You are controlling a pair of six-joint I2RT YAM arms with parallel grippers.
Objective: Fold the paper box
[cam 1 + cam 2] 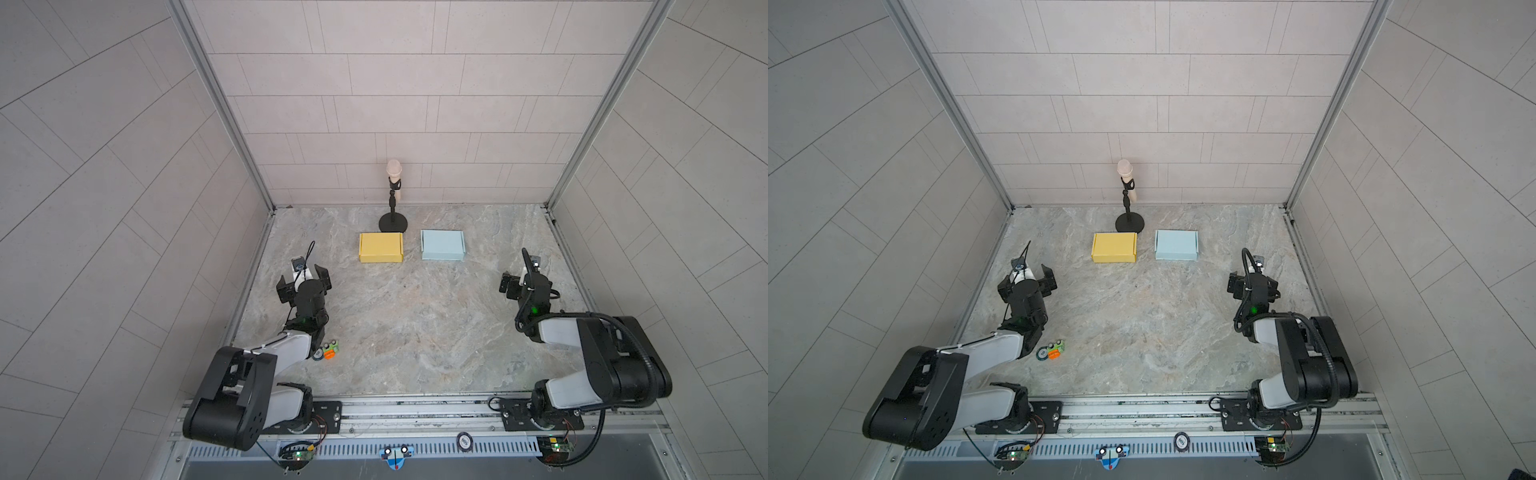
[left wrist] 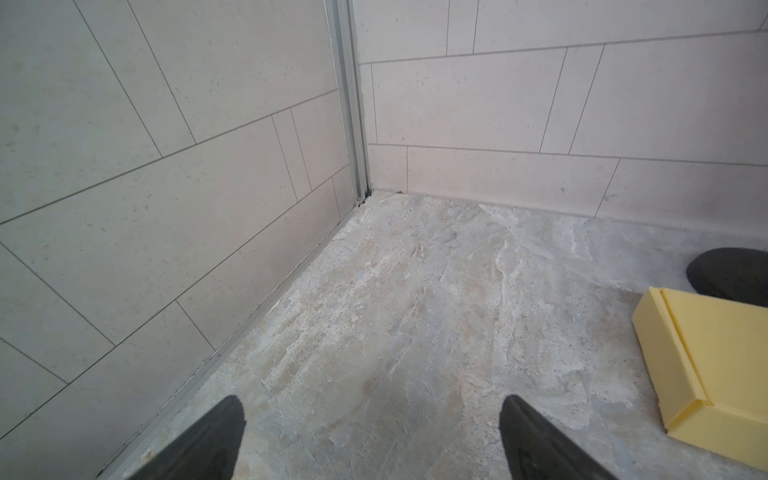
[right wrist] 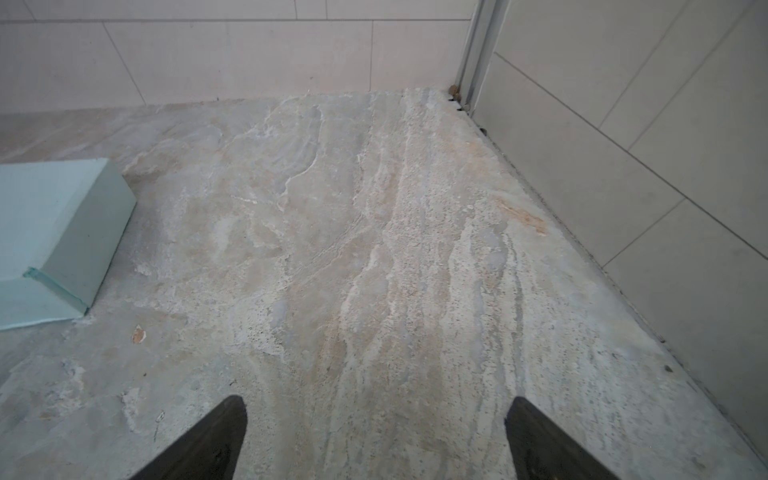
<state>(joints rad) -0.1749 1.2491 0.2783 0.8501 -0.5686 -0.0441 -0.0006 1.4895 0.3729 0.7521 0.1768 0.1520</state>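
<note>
Black left gripper [image 2: 372, 401] hangs over the grey marble tabletop [image 1: 415, 324], jaws spread wide. Further right, a folded yellow paper box [image 1: 381, 247] lies just beside a pale blue paper box [image 1: 442, 245] near the back wall. The black right gripper [image 3: 376, 400] also has its jaws spread wide.

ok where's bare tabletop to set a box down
Free: the wide middle of the marble tabletop between left hand and right hand; both back corners. Crowded: back centre, yellow paper box, pale blue paper box, black round microphone stand.
</note>
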